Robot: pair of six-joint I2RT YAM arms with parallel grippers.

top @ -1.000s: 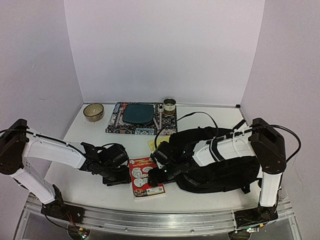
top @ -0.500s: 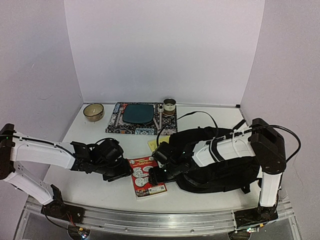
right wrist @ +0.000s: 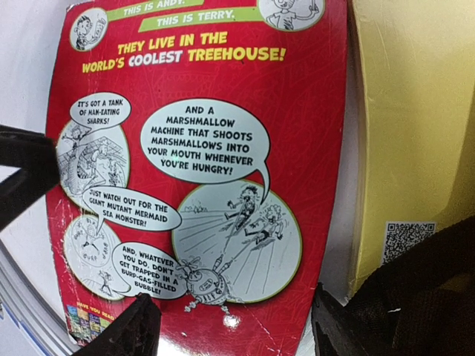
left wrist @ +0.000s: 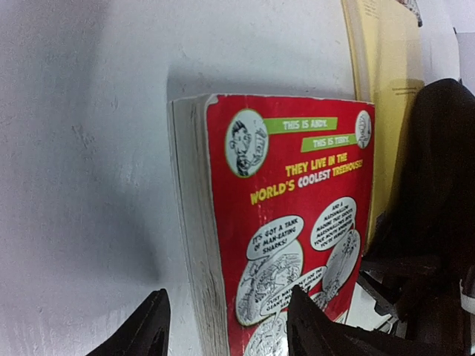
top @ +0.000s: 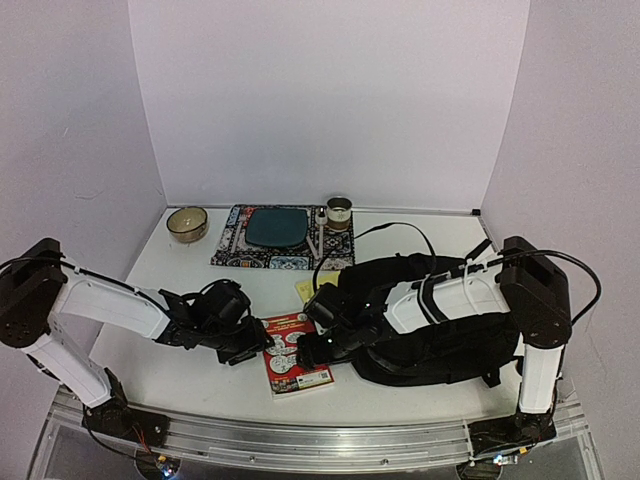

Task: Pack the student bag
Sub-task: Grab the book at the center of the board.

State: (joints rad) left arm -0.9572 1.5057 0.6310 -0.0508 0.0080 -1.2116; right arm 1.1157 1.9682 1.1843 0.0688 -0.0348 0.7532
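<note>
Left gripper [left wrist: 226,311]: we watched it close in on the book's [left wrist: 297,222] edge, jaws apart astride it.
Right gripper [right wrist: 236,304]: above the book, spread wide.
Bag [top: 440,352]: beside the book; we judged pickup near.

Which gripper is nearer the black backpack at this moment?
Right. The right gripper is at the backpack's edge, above the red book. The left gripper is across the book, apart from the backpack.
</note>
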